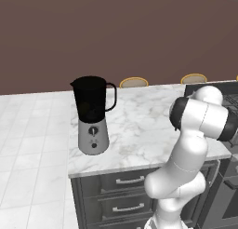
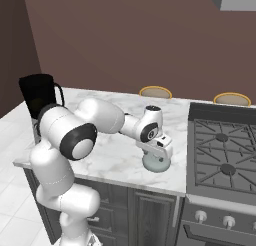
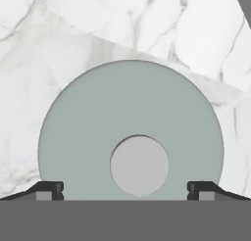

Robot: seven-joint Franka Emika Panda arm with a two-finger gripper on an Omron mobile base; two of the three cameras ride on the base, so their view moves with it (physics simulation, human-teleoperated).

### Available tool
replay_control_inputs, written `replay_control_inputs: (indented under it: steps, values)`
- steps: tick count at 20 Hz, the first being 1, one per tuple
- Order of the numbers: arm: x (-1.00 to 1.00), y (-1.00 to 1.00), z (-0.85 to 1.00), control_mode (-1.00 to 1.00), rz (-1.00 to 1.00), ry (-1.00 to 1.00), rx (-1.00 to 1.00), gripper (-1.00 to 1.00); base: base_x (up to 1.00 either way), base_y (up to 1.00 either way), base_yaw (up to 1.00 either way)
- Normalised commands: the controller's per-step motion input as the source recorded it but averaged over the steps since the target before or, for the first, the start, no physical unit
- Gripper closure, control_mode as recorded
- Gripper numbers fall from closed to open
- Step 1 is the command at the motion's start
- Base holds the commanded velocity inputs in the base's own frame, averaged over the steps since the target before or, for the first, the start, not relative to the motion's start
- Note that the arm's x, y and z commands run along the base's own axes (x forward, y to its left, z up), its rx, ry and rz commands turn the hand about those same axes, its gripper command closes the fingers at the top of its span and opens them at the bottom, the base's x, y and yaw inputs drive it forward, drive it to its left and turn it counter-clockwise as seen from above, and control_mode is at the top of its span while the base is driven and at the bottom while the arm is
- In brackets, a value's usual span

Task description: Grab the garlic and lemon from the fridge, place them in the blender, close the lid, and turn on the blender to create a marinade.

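And here's the gripper [image 3: 125, 191] poised right over the lid [image 3: 130, 132], jaws spread as wide as they go and gripping nothing, one dark fingertip at the lower left of the hand view and the other at the lower right, straddling the cap. The lid lies flat on the marble counter [image 3: 63, 34], dome up, its small round knob [image 3: 139, 165] sitting just below the frame's centre. In the right base view the lid [image 2: 155, 163] is centre frame, low, tucked under the hand, near the counter's front edge and just left of the stove [image 2: 222, 155]. The blender [image 1: 93, 114] stands well apart from it, left of centre in the left base view, jar open on top.

Handling, by my read: a rigid, light cap, smooth and probably slick on that curved dome, so a pinch across the full rim could slide off. The knob looks the better hold, small and central, well inside the jaws' span. Not fragile, I'd judge, but it needs to travel level to seat on the jar
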Motion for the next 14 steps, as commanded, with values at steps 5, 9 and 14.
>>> replay_control_inputs:
  steps: [5,9,14]
  values:
    - [0.09,-0.06,-0.01,-1.00,0.00,0.00,0.00,-1.00,0.00,0.00,0.00]
    - [0.06,-0.18,-0.02,-1.00,0.00,0.00,0.00,-1.00,0.00,0.00,0.00]
    - [0.03,-0.12,-0.01,-1.00,0.00,0.00,0.00,-1.00,0.00,0.00,0.00]
